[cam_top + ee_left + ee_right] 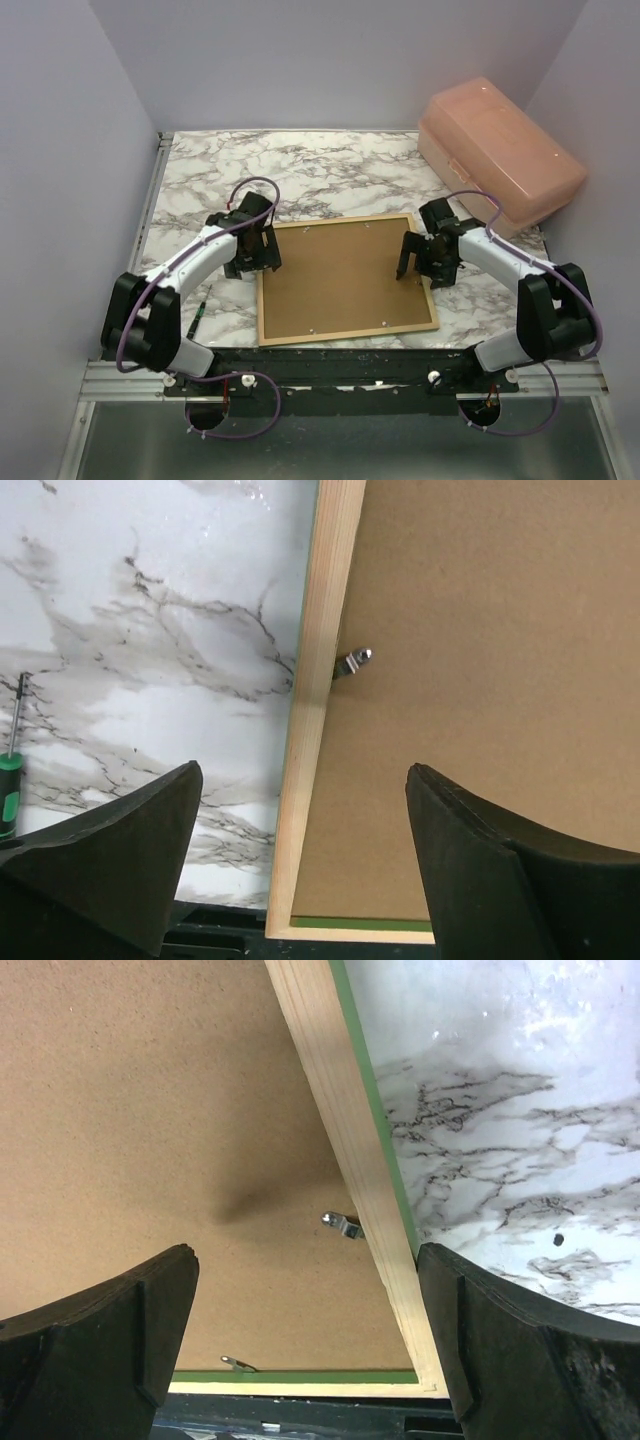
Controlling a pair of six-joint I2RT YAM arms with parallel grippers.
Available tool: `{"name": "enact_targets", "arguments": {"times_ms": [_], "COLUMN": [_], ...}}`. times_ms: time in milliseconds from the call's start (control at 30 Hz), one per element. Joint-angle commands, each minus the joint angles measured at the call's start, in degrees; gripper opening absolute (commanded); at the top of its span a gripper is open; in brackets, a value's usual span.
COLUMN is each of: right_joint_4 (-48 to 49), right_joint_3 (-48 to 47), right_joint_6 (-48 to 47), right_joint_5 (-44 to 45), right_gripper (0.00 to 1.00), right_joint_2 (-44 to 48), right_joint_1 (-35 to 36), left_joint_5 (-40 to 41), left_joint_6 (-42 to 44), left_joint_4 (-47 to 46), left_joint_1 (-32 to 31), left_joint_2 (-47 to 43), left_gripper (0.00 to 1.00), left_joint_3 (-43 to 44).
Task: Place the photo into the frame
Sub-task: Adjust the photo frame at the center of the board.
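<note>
Frame (306,730) face-down — backing board (345,275) inside

pale lilac walls (70,100), marble-patterned tabletop (320,165)

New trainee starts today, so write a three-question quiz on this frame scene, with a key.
1. True or false: the frame lies green face up.
2. What fills the frame's opening? A) sunset photo B) brown backing board C) clear sheet
3. Fill in: the left pincer and right pincer are both ____.
Key: 1 false, its pale wood back is up; 2 B; 3 open.
</note>
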State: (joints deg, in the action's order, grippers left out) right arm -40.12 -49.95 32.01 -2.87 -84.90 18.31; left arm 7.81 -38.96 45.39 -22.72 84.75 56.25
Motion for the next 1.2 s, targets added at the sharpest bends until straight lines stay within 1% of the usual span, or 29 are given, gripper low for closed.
{"name": "enact_targets", "arguments": {"times_ms": [0,233,333,400,467,600,733,933,1167], "right_joint_4": [-1.1,-3.0,-3.6,-3.4,-2.8,-0.9,1.6,5.3,7.9], "right_joint_3": [2.3,5.6,6.6,6.7,7.0,7.5,7.3,3.7,-2.9], "right_joint_6": [3.5,6.0,6.1,6.1,6.2,5.7,5.2,5.0,4.0], "right_joint_5": [-1.4,-2.1,-3.8,-4.2,-4.3,-5.7,-7.9,-12.7,-17.8], "right_gripper": [1.0,1.0,0.99,0.99,0.99,0.99,0.99,0.99,0.99], "right_joint_2": [4.2,9.7,10.5,10.4,9.7,7.1,3.6,-2.3,-10.9], "right_joint_1": [-0.2,-0.3,-0.2,-0.3,-0.2,-0.3,-0.3,-0.2,-0.2], "left_joint_5": [-4.6,-15.9,-20.2,-22.4,-23.2,-25.3,-26.0,-26.2,-24.6], "left_joint_6": [-2.6,-6.3,-9.0,-10.5,-10.7,-9.7,-8.9,-5.9,-0.6], "left_joint_4": [-0.3,-6.2,-10.0,-13.0,-14.6,-17.6,-18.7,-17.3,-11.8], "left_joint_1": [-0.1,-1.0,-1.9,-2.1,-2.2,-2.2,-2.2,-0.7,4.0], "left_joint_2": [-7.3,-18.3,-21.9,-22.0,-20.2,-14.6,-10.6,-2.8,5.3], "left_gripper": [0.86,0.86,0.86,0.86,0.86,0.86,0.86,0.86,0.86], "left_joint_3": [-6.3,-18.7,-23.4,-25.3,-25.6,-24.0,-20.5,-12.3,-0.5]}}
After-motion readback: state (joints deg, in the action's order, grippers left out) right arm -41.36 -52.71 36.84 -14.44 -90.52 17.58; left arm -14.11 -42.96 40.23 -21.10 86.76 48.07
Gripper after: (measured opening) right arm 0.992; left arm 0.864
